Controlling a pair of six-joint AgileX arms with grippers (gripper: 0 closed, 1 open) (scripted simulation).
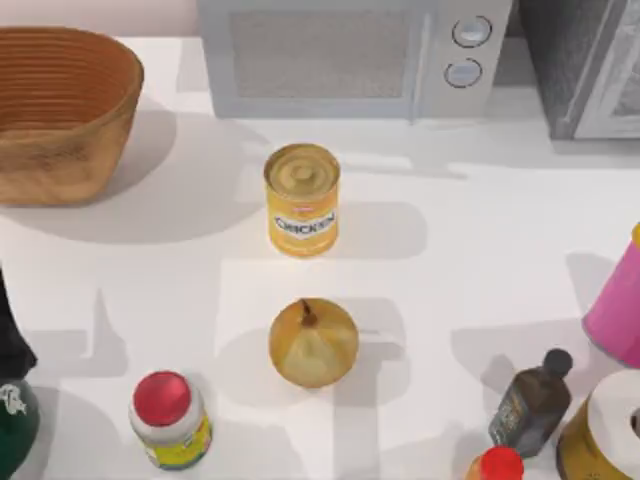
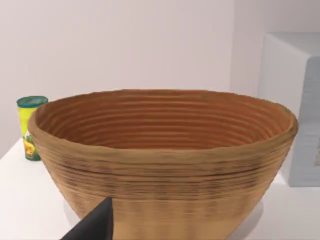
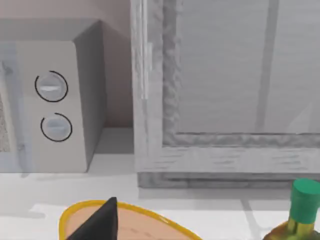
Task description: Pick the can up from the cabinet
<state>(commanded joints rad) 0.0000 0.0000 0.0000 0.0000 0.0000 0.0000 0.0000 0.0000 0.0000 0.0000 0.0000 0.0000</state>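
A woven basket [image 1: 55, 110] sits at the far left before me, and my left wrist view shows a green-lidded tin [image 2: 31, 127] behind it. The grey microwave [image 1: 350, 55] stands at the back. An onion [image 1: 313, 343] lies mid-table, a red-capped jar [image 1: 170, 420] to its left. At the right stand a dark bottle [image 1: 532, 402] and a pink container [image 1: 617, 305].

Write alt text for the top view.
A short yellow-orange tin labelled CHICKEN stands upright mid-way on the white cabinet top, a round yellow onion nearer the camera, a grey two-dial microwave behind, a woven brown basket far left.
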